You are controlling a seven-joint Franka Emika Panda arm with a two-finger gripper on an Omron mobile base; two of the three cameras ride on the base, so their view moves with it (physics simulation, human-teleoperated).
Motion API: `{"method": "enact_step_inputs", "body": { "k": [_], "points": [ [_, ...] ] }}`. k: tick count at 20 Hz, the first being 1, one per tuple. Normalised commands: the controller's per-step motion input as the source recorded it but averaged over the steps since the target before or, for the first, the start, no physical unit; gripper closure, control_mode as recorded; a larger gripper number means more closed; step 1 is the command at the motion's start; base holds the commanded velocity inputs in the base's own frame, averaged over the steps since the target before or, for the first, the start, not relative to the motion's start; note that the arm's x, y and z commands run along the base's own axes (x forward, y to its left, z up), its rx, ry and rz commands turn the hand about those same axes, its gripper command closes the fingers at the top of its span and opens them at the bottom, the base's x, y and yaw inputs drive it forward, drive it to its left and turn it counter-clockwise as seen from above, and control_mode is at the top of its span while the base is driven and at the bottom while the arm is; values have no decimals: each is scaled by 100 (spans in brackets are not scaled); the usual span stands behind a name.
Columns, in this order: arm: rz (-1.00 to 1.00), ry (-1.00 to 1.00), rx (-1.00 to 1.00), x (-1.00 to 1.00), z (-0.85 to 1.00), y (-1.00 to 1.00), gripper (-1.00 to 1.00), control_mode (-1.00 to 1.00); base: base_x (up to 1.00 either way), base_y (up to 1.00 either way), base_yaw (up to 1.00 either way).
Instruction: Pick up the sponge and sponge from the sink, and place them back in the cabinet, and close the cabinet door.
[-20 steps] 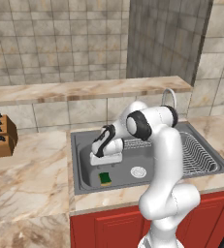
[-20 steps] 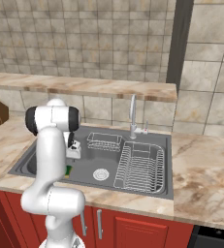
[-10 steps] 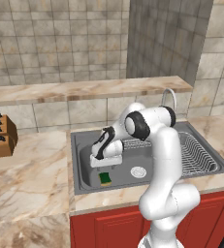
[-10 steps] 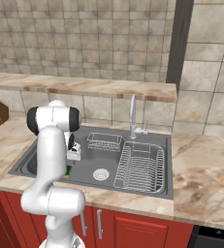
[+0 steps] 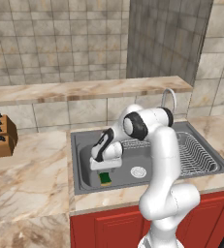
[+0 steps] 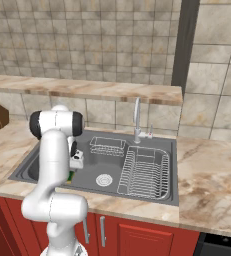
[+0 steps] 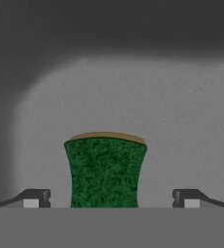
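Since a second ago the hand has dropped a little deeper into the sink (image 5: 84,160); the arm's elbow and shoulder look much the same, and the base cameras have not shifted. Sink, rack and counter sit as before.

Gripper (image 5: 105,170) hangs low over the near left part of the basin, just above the green-topped sponge (image 5: 105,179). In the hand view the gripper (image 7: 111,197) has its two tips standing wide apart, one on each side of the sponge (image 7: 105,172), with clear grey floor between each tip and the sponge's sides. Nothing is gripped; jaws fully spread, not touching the sponge.

Sponge lies flat on the basin floor, green face up, a thin yellow-tan layer showing at its far edge. In the hand view its long axis runs away from the camera, across the line between the two tips, so the fingers bracket its narrower width. In the left base view it sits near the front wall of the basin, left of the round white drain (image 5: 138,171).

Right base view: a green sliver of the sponge (image 6: 71,176) shows just past the forearm, left of the drain (image 6: 103,180).
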Motion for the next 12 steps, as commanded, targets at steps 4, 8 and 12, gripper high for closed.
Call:
{"method": "enact_step_inputs", "body": {
  "k": [4, 8, 12],
  "points": [
    [0, 5, 0, 0, -10, 8, -100, -100, 0, 0, 0],
    [0, 5, 0, 0, -7, 5, -100, -100, 0, 0, 0],
    [0, 4, 0, 0, -8, 0, -100, -100, 0, 0, 0]
  ]
}}
